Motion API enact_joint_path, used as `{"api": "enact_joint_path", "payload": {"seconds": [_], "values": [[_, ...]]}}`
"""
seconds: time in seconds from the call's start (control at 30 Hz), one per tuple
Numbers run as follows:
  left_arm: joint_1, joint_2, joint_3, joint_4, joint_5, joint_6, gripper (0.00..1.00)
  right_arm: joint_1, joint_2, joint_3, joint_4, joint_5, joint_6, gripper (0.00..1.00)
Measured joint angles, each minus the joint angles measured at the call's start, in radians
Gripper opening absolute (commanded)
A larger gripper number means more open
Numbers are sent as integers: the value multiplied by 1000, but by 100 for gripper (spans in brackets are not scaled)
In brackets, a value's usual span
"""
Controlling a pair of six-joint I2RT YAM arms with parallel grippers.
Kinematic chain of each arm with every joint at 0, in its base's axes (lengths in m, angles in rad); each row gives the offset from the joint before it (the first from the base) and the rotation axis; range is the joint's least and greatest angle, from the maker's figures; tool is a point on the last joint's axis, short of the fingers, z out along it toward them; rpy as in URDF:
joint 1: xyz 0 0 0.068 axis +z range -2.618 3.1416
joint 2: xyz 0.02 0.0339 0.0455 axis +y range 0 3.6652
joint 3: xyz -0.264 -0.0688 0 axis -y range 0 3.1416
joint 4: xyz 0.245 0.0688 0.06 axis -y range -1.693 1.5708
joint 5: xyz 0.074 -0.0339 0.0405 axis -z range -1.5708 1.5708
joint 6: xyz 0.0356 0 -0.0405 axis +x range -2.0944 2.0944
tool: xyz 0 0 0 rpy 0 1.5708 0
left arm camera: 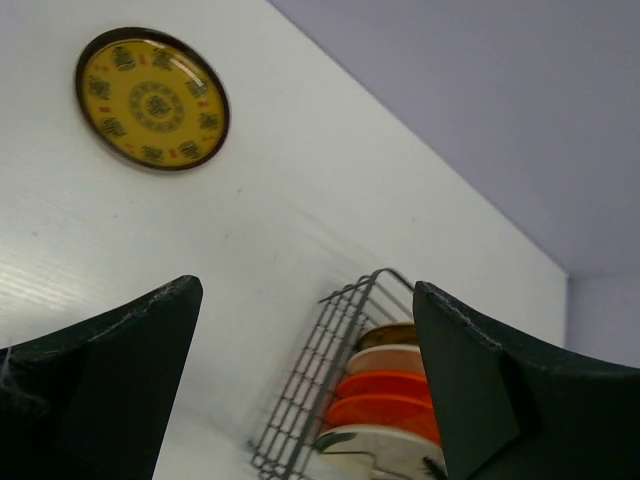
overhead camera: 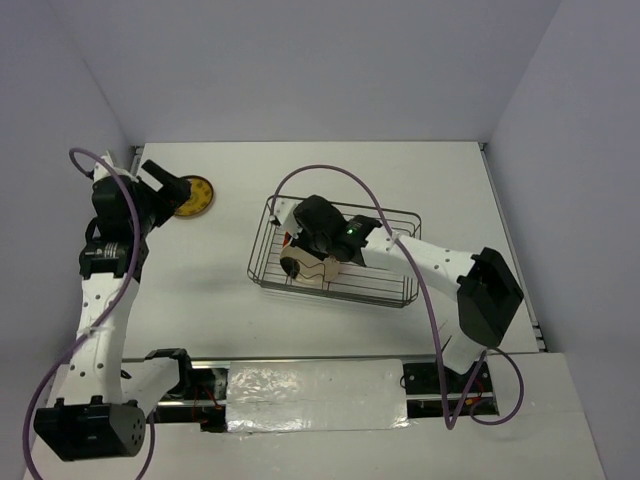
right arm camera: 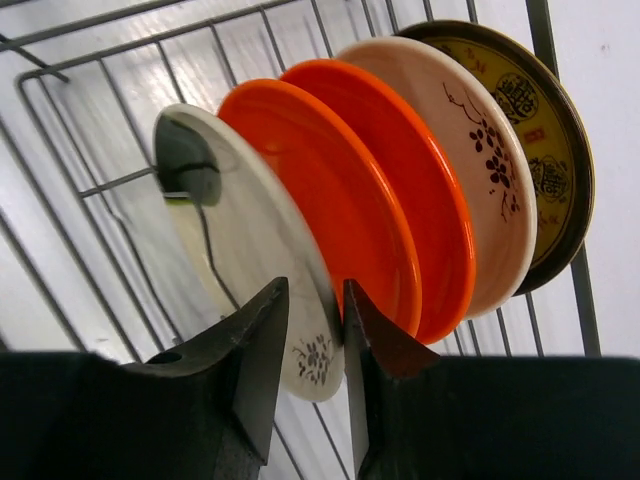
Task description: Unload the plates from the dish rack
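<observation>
The dark wire dish rack [overhead camera: 400,215] stands mid-table and holds several upright plates. In the right wrist view they are, front to back, a cream plate [right arm camera: 240,230], two orange-red plates [right arm camera: 340,190], a cream plate with a dark flower mark [right arm camera: 470,150] and a dark yellow patterned plate [right arm camera: 545,130]. My right gripper [right arm camera: 315,295] is inside the rack [right arm camera: 100,182], its jaws shut on the upper rim of the front cream plate [overhead camera: 295,266]. Another yellow patterned plate [overhead camera: 193,196] lies flat on the table at far left. My left gripper [overhead camera: 168,190] is open and empty beside it.
In the left wrist view the yellow plate [left arm camera: 152,98] lies at the upper left, and the rack's end [left arm camera: 310,390] with its plates shows between my open fingers. White walls close the table on three sides. Purple cables loop over both arms.
</observation>
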Motion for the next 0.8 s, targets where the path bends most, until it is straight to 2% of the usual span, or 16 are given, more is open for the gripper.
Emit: {"api": "enact_joint_path", "payload": {"seconds": [0.07,0.1,0.17,0.2,0.57,0.7,0.8], "values": [[0,-32,-30,-30,3,35,100,-3,13,0,6,14,-10,23],[0,-42,-47,-44,4,50,99,-6,13,0,7,17,-11,14],[0,-50,-76,-72,6,78,99,-6,13,0,6,27,-27,8],[0,-50,-90,-82,8,95,99,-6,13,0,6,31,-35,0],[0,-56,-150,-113,118,159,99,-3,-40,25,-27,78,-29,0],[-1,-77,-151,-95,233,178,99,-3,-134,77,-64,116,-22,0],[-17,-87,-163,-12,399,175,100,-5,-201,138,-66,102,26,0]]}}
